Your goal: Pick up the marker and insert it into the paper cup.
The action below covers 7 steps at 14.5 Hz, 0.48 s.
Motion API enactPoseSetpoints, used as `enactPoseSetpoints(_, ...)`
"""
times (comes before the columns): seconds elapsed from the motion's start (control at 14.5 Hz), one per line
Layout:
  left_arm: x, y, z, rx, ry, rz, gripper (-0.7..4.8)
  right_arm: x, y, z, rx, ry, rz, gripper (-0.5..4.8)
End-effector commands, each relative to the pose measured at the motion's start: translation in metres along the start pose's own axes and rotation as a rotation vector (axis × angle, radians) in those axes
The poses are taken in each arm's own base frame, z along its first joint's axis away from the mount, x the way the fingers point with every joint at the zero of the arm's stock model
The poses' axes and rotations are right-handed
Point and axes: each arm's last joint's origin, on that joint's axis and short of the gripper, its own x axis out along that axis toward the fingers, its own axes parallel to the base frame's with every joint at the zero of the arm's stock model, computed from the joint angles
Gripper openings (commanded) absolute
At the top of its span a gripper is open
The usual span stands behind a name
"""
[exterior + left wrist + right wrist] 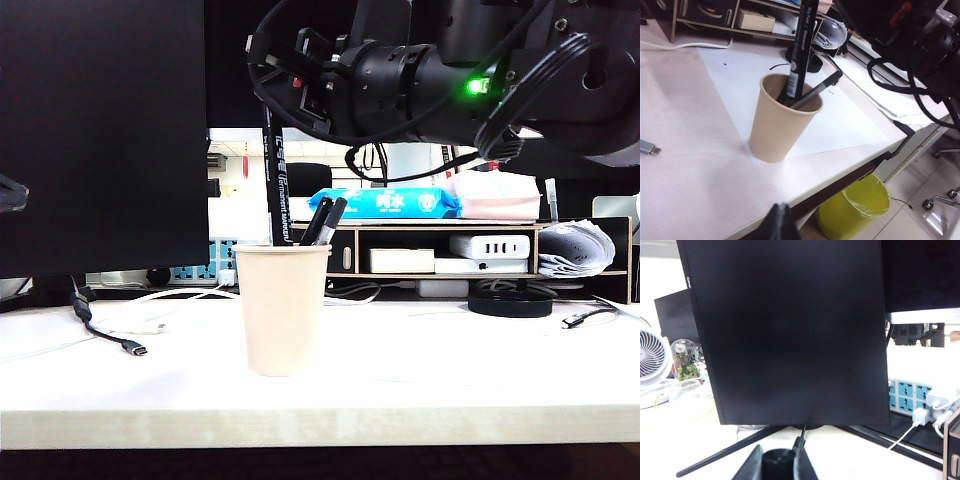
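Right gripper (776,460) above paper cup (282,305) | jaws flank upright marker (802,47), clamp uncertain, lower end inside rim | left gripper (780,222) nearby, state unclear

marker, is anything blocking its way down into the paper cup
Nothing visible blocks it. The marker, held by the right hand, already has its lower end inside the paper cup, beside two slimmer pens leaning on the rim.

Level frontal exterior, wrists share paper cup (782,120)
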Motion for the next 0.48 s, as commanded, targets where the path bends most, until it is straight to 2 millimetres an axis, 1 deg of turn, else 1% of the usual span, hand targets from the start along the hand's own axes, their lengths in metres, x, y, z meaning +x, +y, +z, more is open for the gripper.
enactPoseSetpoints(0.07,0.0001,0.0006,-0.0013,0.003,0.01,0.004,-0.05,0.0009,0.0011,0.0028,0.003,-0.02,0.003,0.68)
enactPoseSetpoints(0.21,0.0001,0.0006,-0.0013,0.004,0.01,0.004,-0.04,0.0009,0.001,0.0028,0.003,-0.02,0.003,0.72)
enactPoseSetpoints(0.28,0.0001,0.0006,-0.0013,0.003,0.01,0.004,-0.04,0.0009,0.001,0.0028,0.003,-0.02,0.003,0.96)
enactPoseSetpoints(0.48,0.0001,0.0006,-0.0013,0.003,0.01,0.004,-0.05,0.0009,0.0012,0.0028,0.002,-0.02,0.006,0.97)
